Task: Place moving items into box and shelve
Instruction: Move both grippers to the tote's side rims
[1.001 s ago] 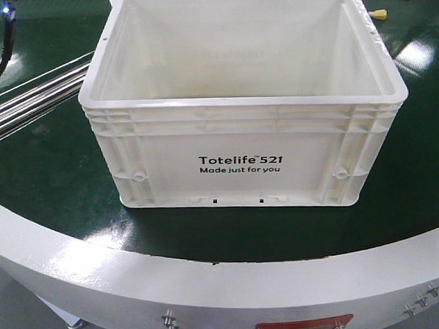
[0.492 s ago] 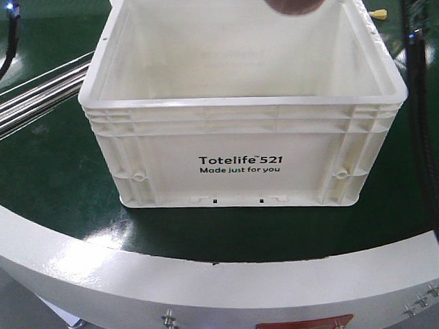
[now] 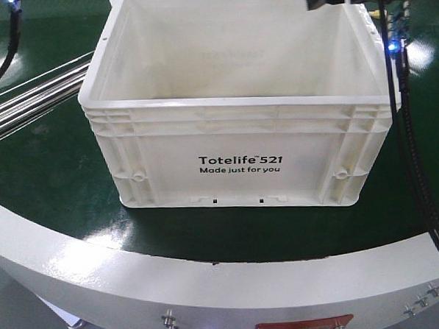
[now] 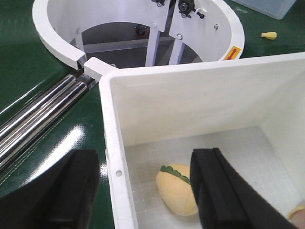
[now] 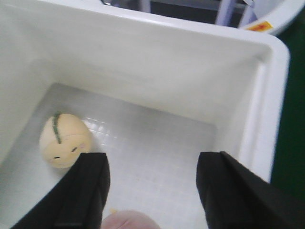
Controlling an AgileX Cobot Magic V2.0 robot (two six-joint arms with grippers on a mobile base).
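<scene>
Now beige lump (image 4: 177, 193) in box (image 4: 108, 124), stem toward far wall; both arms' fingers (image 4: 217, 191) apart.

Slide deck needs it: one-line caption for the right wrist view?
Right gripper open over the crate, beige item on its floor, pinkish lump blurred at the frame's bottom edge.

A round bench (image 3: 52, 203) with a dark green top and a glossy white rim (image 3: 137, 276) fills the front view. Bolts (image 3: 170, 325) and a red plate (image 3: 302, 328) sit at 6 o'clock. Chrome rods (image 3: 25, 101) run off toward 9 o'clock, and grey floor (image 3: 7, 323) shows at 7 o'clock. Overhead light glares off the green.
</scene>
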